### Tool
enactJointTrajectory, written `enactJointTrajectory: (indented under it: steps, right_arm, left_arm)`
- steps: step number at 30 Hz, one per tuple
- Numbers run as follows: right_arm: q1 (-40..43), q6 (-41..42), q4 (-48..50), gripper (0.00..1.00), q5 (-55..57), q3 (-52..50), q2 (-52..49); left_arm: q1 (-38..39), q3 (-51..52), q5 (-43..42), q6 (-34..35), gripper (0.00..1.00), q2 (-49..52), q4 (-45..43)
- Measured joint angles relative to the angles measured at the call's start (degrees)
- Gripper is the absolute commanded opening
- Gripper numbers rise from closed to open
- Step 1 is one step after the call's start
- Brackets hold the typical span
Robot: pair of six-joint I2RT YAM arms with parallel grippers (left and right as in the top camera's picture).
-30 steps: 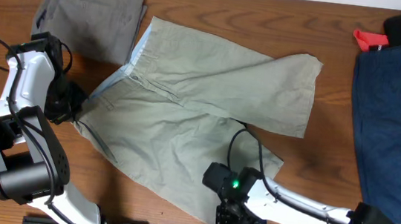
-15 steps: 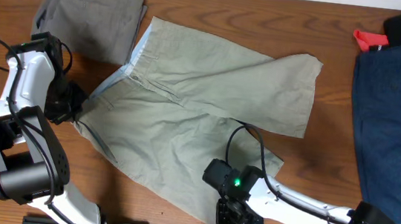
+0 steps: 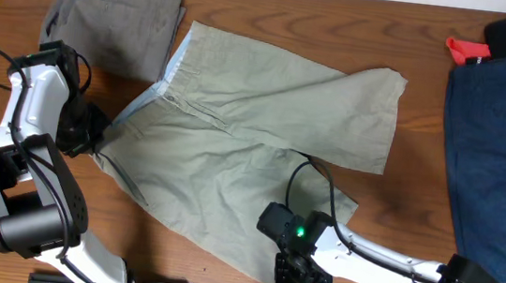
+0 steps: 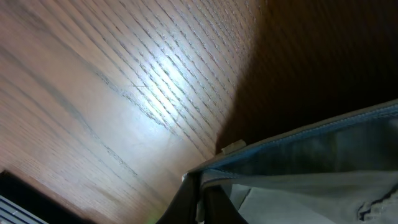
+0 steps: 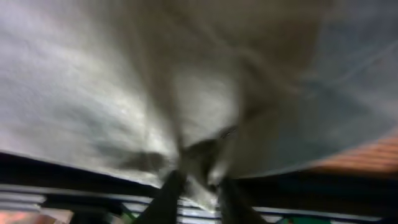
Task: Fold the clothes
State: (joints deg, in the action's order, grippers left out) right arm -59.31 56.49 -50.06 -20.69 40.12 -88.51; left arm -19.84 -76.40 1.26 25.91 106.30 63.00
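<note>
Fabric is gripped at two spots, which suggests a fold is about to be carried over. At the far left a grey-olive pair (image 3: 115,19) lies already folded, out of the way. Just near of it, the left end effector (image 3: 93,140) is clenched on the waistband corner of the khaki shorts (image 3: 253,142). The left wrist view shows the pale inner band pinched in its grip, held above the worktop (image 3: 411,210). The shorts lie spread flat in the middle, legs pointing right. At their near edge the right end effector (image 3: 301,277) grasps the hem of the nearer leg, with cloth bunched in its grip. Holding these two near-side points likely lets both arms draw that half over the far half. A navy pair (image 3: 496,158) lies at the right, not yet folded.
</note>
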Motion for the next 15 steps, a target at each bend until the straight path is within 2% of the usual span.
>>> enactJointTrajectory:
  steps: [9,15]
  right_arm:
    - [0.7,1.7,-0.5,0.01,0.3,0.0,0.0]
    - [7.1,2.0,-3.4,0.01,0.0,0.0,0.2]
  left_arm:
    - [0.0,0.0,-2.4,-0.1,0.06,0.0,1.5]
    - [0.5,0.0,-3.7,-0.2,0.06,-3.5,4.4]
